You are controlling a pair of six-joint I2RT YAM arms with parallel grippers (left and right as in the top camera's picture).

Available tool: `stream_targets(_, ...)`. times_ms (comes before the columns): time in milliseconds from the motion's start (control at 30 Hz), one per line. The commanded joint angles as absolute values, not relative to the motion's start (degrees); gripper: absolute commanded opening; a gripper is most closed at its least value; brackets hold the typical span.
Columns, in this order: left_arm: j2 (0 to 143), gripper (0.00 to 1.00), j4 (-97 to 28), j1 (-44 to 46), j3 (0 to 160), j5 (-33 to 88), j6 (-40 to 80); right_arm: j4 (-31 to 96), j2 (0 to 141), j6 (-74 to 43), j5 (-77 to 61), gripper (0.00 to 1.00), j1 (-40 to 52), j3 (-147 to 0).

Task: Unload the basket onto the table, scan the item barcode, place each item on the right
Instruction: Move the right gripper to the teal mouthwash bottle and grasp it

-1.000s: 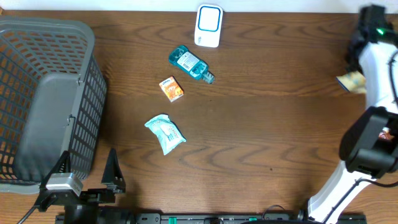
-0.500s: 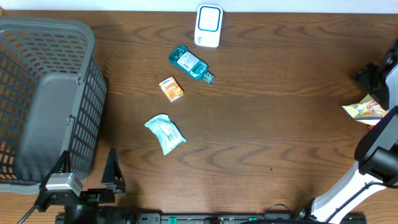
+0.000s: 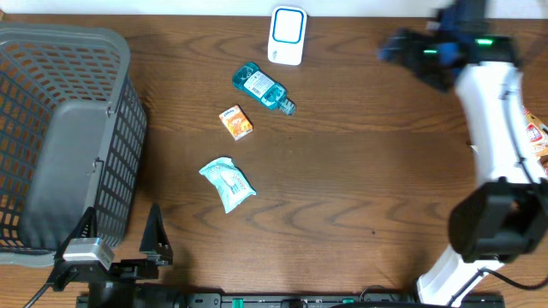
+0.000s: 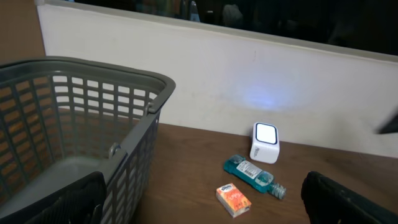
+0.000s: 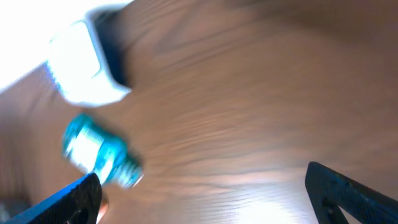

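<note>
The white barcode scanner [image 3: 287, 36] stands at the back edge of the table, also visible as the scanner [image 4: 265, 142] and, blurred, the scanner [image 5: 87, 62]. In front of it lie a teal mouthwash bottle [image 3: 261, 88], a small orange box [image 3: 236, 122] and a teal tissue pack [image 3: 228, 184]. My right gripper [image 3: 392, 50] hangs blurred over the back of the table, right of the scanner, open and holding nothing [image 5: 208, 199]. The left gripper [image 3: 120, 231] rests open at the front left, nothing between its fingers [image 4: 202, 208].
A large grey mesh basket [image 3: 120, 51] fills the left side of the table. A snack packet [image 3: 537, 137] lies at the far right edge, partly behind the white right arm [image 3: 492, 111]. A white wall runs behind the table.
The right arm has swung from the far right edge up and leftward to the back of the table. The snack packet it was near now lies at the right edge. The left arm is still.
</note>
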State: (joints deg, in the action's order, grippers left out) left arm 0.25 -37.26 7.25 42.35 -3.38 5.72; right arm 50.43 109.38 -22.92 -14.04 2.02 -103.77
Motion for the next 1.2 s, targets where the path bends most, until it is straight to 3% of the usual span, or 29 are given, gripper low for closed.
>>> stream_targets(0,0.14,0.98,-37.17,7.49,42.22,-3.70,4.78,48.23,112.49,-9.04,-15.57,0.99,9.93,-104.14)
stream_targets(167,0.14,0.98,-37.19,7.49,42.22,-3.70,4.78,43.51,119.50,1.89,-14.72,0.99,19.18,-104.14)
stream_targets(633,0.14,0.98,-37.17,7.49,42.22,-3.70,4.78,20.71,134.58,4.58,-10.35,0.99,27.46,-104.14)
stream_targets(867,0.14,0.98,-37.12,7.49,42.22,-3.70,4.78,19.14,139.02,4.32,-10.61,0.99,28.25,-104.14)
stream_targets(967,0.14,0.98,-37.12,7.49,42.22,-3.70,4.78,20.34,139.46,3.03,-8.78,0.70,28.03,-104.14)
stream_targets(1100,0.14,0.98,-37.15,7.49,42.22,-3.70,4.78,23.20,138.80,0.89,-5.85,0.50,27.77,-104.16)
stream_targets(1167,0.14,0.98,-37.15,7.49,42.22,-3.70,4.78,25.89,138.08,0.89,-5.17,0.48,27.77,-104.16)
